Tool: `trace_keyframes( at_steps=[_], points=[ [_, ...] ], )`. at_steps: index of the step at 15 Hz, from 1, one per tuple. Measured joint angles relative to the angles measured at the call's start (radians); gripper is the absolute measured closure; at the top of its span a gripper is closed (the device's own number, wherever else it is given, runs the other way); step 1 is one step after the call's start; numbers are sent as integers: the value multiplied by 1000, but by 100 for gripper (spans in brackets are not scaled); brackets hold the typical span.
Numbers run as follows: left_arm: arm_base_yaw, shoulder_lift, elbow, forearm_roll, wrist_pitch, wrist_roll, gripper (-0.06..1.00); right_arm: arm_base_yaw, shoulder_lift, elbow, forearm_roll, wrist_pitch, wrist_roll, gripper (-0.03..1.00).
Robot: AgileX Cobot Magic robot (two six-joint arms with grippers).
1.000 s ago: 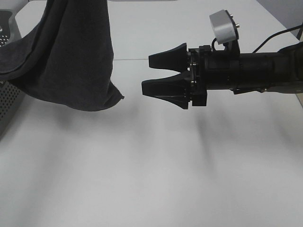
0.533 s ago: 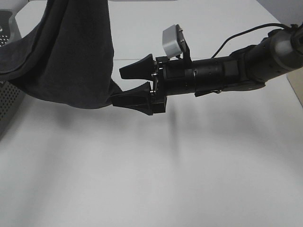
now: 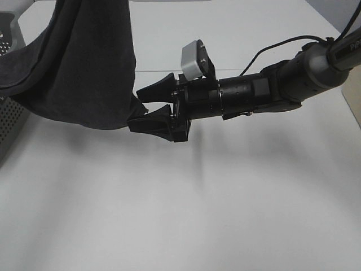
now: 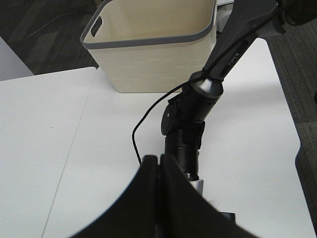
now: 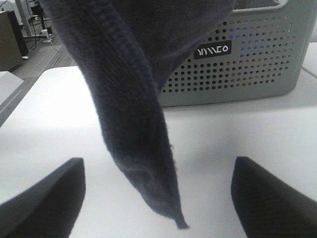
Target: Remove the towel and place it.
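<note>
The dark charcoal terry towel runs off the top edge of the high view, so whatever holds it up is out of sight there. It covers most of the grey perforated plastic basket, which the left edge also cuts. Its hanging corner lies between the tips of the right tool, possibly touching the lower one. The left wrist view's bottom edge cuts off the pressed-together fingers of the left tool.

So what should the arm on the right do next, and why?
Probably close the right gripper on the towel. Its jaws stand open on either side of the hanging corner, which dangles between them unpinched, so a squeeze there should catch it.
</note>
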Motion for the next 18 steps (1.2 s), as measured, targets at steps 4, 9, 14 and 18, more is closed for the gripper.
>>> trace_keyframes(
  at_steps=[4,9,14,18],
  points=[
    [0,0,0,25,0,0,94,22,0,-17,0,-10,-13,25],
    [0,0,0,28,0,0,94,22,0,-17,0,-30,-5,52],
    [0,0,0,30,0,1,94,22,0,-17,0,-31,69,56],
    [0,0,0,30,0,1,94,24,0,-17,-46,-35,73,56]
  ],
)
